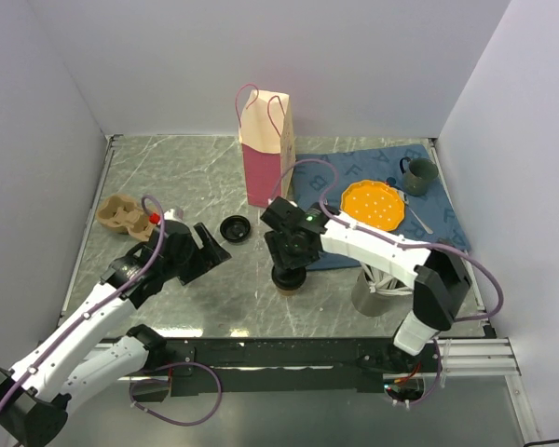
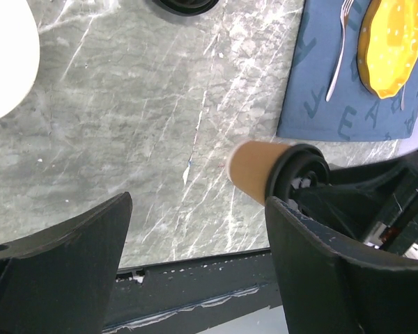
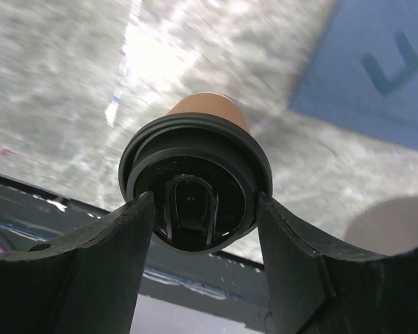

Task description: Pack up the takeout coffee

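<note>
The takeout coffee (image 3: 205,110) stands upright, lid (image 3: 195,167) up, gripped by right tool (image 3: 205,209).

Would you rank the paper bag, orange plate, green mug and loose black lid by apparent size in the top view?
paper bag
orange plate
green mug
loose black lid

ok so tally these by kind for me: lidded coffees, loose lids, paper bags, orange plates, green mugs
takeout coffee: 1
loose black lid: 1
paper bag: 1
orange plate: 1
green mug: 1
total: 5
</note>
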Robot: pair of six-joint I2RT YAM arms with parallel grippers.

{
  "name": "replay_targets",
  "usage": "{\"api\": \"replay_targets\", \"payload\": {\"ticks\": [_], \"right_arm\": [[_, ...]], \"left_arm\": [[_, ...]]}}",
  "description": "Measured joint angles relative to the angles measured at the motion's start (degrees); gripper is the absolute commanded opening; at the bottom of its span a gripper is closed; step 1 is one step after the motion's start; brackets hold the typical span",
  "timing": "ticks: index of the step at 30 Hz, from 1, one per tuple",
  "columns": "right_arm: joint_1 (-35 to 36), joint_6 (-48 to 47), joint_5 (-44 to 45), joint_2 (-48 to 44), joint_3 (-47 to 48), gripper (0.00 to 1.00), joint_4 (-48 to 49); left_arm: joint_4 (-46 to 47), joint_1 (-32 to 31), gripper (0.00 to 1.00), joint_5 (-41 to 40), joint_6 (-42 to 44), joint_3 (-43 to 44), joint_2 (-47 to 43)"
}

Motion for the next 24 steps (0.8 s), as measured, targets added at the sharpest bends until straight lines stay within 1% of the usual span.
{"api": "replay_targets", "payload": {"ticks": [6, 11, 12, 14, 16, 19, 24], "right_arm": [[-3.39, 1.68, 1.31, -8.11, -8.11, 0.67, -1.62], [-8.0, 1.88, 2.47, -12.57, -11.87, 0.67, -2.91], [-8.74, 1.86, 2.69, -13.07, -12.2, 0.67, -3.26], [-10.03, 1.75, 3.19, -13.44, -12.44, 0.71, -3.76], [-10.58, 1.66, 3.37, -13.44, -12.44, 0.77, -3.93], [-10.71, 1.57, 3.67, -13.44, -12.07, 0.82, -4.72], [-10.73, 0.94, 3.56, -13.44, -7.91, 0.84, -7.3]], "left_arm": [[1.51, 0.0, 0.84, 0.24, 0.0, 0.0, 0.28], [2.29, 0.0, 0.84, 0.44, 0.59, 0.0, 1.29], [2.29, 0.0, 0.84, 0.44, 0.83, 0.0, 1.46], [2.4, 0.0, 0.84, 0.44, 1.07, 0.0, 1.7], [2.43, 0.02, 0.84, 0.42, 1.27, 0.0, 1.99], [2.4, 0.0, 0.85, 0.39, 1.31, 0.02, 2.43], [1.75, 0.0, 0.86, -0.13, 1.66, 0.96, 3.06]]}}
